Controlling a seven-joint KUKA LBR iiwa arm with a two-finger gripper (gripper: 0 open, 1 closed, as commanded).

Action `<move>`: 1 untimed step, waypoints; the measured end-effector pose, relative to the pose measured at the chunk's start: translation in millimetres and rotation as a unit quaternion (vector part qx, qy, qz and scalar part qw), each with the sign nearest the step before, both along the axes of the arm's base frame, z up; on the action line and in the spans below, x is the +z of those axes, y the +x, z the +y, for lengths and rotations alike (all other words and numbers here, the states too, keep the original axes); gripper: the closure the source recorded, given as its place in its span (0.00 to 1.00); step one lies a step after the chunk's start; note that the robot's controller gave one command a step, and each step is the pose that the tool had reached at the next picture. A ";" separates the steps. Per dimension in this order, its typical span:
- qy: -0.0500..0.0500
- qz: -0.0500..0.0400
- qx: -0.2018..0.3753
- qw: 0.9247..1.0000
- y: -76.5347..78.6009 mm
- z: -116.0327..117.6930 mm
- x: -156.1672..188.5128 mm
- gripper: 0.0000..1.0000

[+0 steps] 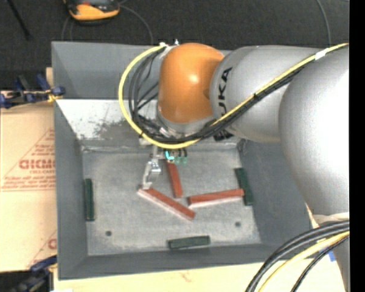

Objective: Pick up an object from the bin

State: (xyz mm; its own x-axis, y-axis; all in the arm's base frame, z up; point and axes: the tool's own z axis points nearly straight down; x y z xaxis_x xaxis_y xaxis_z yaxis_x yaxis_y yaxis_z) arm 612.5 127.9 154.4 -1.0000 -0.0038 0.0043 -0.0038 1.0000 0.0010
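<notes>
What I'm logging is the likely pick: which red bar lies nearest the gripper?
The red bar running up-down, its top end by the gripper; the slanted bar and the nearly level bar lie lower.

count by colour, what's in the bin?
red bars: 3
green bars: 3
total: 6
</notes>
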 end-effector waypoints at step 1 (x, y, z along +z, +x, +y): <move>0.000 -0.004 -0.001 1.000 1.7 -0.4 4.9 0.00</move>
State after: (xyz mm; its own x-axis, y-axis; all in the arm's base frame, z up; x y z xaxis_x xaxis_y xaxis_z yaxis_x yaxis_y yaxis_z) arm 614.2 127.4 159.3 -1.0000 -0.0016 -0.0031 -0.0016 1.0000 0.0019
